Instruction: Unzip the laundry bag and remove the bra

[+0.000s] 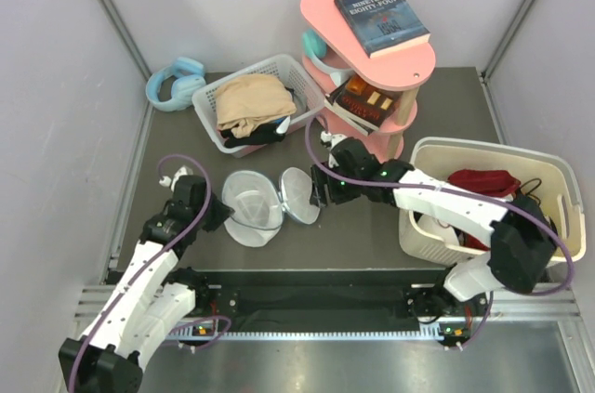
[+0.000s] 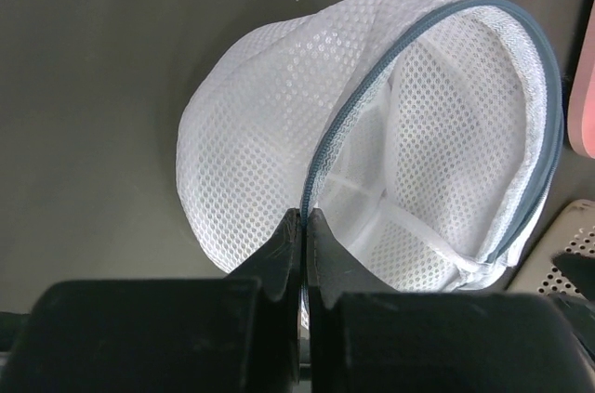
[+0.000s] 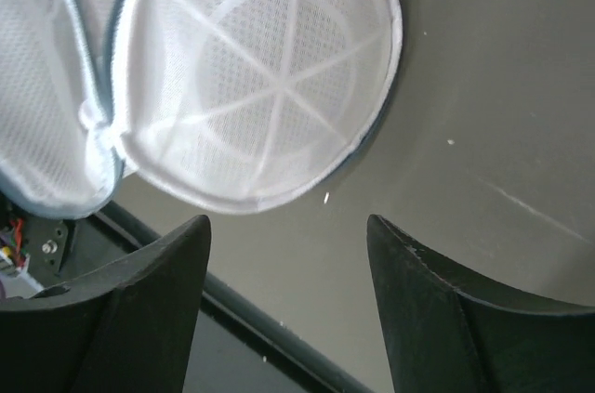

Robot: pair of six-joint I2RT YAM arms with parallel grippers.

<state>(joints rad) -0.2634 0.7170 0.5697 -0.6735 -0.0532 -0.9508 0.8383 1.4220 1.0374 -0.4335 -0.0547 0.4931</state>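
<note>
The laundry bag [image 1: 253,209] lies unzipped on the dark table, spread into two white mesh halves joined at a hinge. In the left wrist view the laundry bag [image 2: 260,133] shows its blue-teal zipper band [image 2: 550,86], and my left gripper [image 2: 304,216] is shut on that band at the near rim. My left gripper [image 1: 221,212] sits at the bag's left side. My right gripper [image 1: 321,190] hovers by the right half [image 3: 260,77]; in the right wrist view this gripper [image 3: 289,221] is open and holds nothing. No bra shows inside the open halves.
A white slatted basket [image 1: 214,91] at the back holds a beige garment [image 1: 249,103]; I cannot tell whether it is the bra. A pink shelf [image 1: 418,63] carries a book [image 1: 381,17]. A cream tub [image 1: 558,175] stands at right, blue headphones [image 1: 175,82] at back left.
</note>
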